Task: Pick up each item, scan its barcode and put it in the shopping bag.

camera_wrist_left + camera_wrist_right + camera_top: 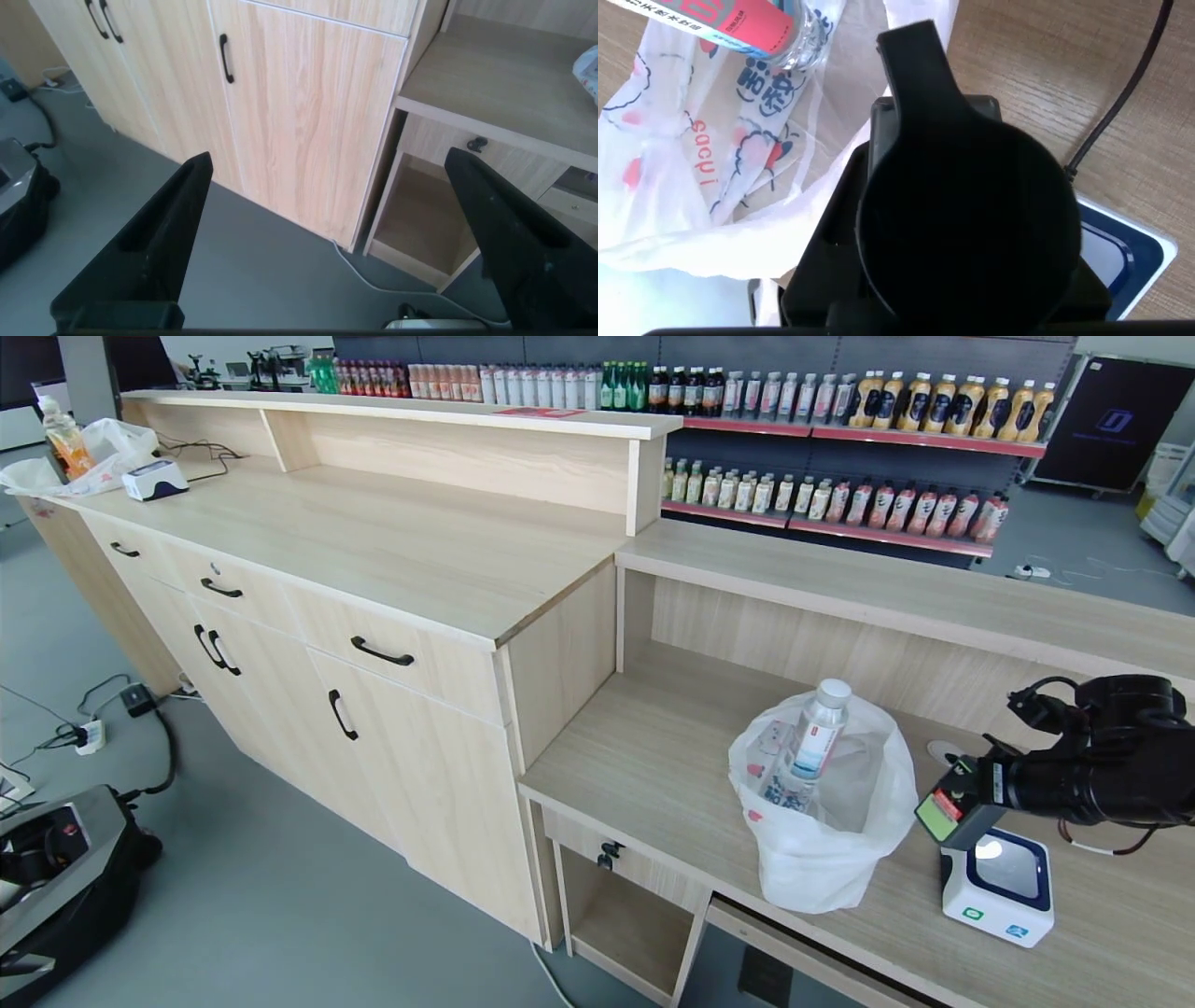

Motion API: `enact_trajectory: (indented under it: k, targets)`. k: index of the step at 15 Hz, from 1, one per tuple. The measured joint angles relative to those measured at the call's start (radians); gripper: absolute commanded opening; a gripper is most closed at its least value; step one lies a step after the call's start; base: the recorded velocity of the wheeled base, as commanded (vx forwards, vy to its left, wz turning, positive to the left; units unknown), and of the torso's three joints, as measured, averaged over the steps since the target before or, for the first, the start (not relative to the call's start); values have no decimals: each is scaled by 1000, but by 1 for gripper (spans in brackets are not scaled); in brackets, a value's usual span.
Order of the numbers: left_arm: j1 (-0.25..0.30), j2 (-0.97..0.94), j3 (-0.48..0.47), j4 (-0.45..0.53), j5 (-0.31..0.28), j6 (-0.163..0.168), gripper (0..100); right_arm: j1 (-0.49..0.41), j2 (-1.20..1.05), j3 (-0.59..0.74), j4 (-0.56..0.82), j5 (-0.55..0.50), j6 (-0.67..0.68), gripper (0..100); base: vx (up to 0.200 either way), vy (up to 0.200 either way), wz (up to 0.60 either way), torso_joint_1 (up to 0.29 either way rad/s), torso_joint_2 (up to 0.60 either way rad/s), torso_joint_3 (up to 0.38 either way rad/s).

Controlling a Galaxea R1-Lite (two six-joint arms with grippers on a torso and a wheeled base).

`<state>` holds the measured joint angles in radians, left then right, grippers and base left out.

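A white plastic shopping bag (826,845) stands open on the low desk (653,756), and a clear water bottle (820,728) with a white cap leans inside it. To its right sits a white and blue barcode scanner (999,887). My right gripper (966,793) hangs just above the scanner, shut on a dark box whose green and red label end (941,814) faces left, away from the scanner window. The bag (682,177) and the bottle (738,23) lie close beside that box. My left gripper (341,243) hangs open and empty over the floor, in front of the cabinet doors.
The tall counter (373,541) to the left carries another bag with an orange bottle (65,439) and a second scanner (154,481) at its far end. Shelves of bottles (840,401) line the back. Cables and a power strip (89,737) lie on the floor.
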<state>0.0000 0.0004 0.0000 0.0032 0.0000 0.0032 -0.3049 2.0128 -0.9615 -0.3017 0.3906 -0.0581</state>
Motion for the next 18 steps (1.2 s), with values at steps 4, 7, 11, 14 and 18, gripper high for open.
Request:
enact_trajectory:
  k: [4, 7, 11, 14, 18]
  targets:
    - [0, 0, 0, 0, 0, 0, 100, -10, -22, 61, -80, 32, 7, 0, 0, 0, 0, 0, 0, 0]
    - [0, 0, 0, 0, 0, 0, 100, -29, -28, 134, -167, 70, -23, 0, 0, 0, 0, 0, 0, 0]
    - [0, 0, 0, 0, 0, 0, 100, -57, -31, 190, -245, 76, -32, 0, 0, 0, 0, 0, 0, 0]
    - [0, 0, 0, 0, 0, 0, 100, -68, -31, 219, -278, 107, -31, 0, 0, 0, 0, 0, 0, 0]
    - [0, 0, 0, 0, 0, 0, 100, -71, -26, 228, -298, 141, -27, 0, 0, 0, 0, 0, 0, 0]
